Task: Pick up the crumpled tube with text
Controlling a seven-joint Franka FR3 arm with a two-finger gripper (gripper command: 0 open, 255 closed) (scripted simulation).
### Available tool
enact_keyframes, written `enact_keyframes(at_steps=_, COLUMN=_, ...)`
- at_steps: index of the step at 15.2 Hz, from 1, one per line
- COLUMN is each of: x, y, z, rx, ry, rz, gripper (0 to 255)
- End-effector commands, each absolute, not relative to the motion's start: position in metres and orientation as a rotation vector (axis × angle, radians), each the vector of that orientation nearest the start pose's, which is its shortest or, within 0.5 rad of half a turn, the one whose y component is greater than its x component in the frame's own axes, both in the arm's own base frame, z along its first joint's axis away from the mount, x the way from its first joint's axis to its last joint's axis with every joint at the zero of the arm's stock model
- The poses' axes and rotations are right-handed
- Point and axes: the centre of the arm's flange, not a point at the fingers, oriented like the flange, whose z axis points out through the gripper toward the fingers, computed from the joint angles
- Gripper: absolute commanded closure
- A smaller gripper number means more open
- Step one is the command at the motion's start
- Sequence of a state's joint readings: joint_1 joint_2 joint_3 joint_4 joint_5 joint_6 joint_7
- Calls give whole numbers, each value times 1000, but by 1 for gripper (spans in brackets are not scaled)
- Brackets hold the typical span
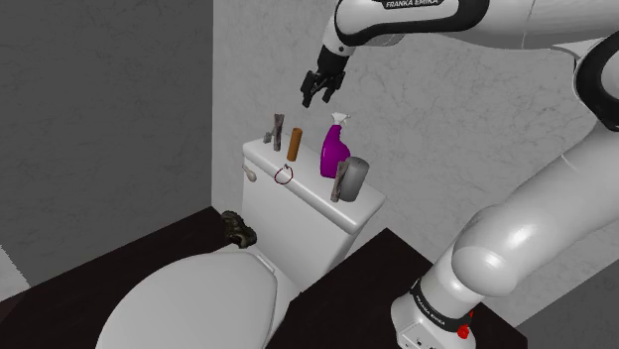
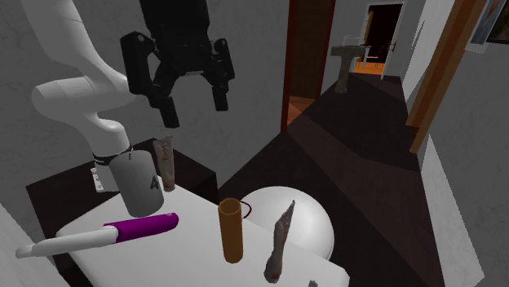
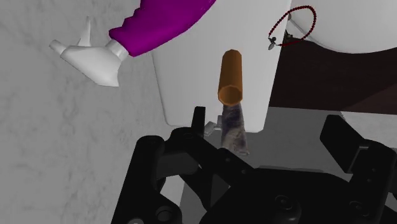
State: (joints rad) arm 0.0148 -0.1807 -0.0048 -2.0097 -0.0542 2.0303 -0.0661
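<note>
On the toilet tank lid [image 1: 309, 190], at its end toward the shoulder view's left, I log one crumpled tube [image 1: 278, 130], standing just beside a brown cylinder [image 1: 294, 145]; purple spray bottle [image 1: 334, 154] farther along. My gripper [image 1: 317, 96]: above the lid, fingers spread, empty, apart from the tube.

Dim even light, faint soft shadows

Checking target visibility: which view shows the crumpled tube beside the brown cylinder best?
The second exterior view: the crumpled tube shows unobstructed along its whole length beside the brown cylinder. The wrist view shows its mottled surface, but the cylinder hides one end. The shoulder view shows it distant, left of the cylinder.
</note>
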Motion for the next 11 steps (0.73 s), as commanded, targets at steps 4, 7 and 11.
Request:
enact_keyframes(at_steps=4, x=582, y=-1, z=525, rx=-3145, ry=-171, rz=-331, gripper=0)
enact_keyframes(at_steps=7, x=618, y=-1, z=510, rx=-3126, ry=-182, rz=-338, gripper=0)
enact_keyframes(at_steps=11, x=667, y=0, z=491, rx=-3101, ry=-197, rz=-346, gripper=0)
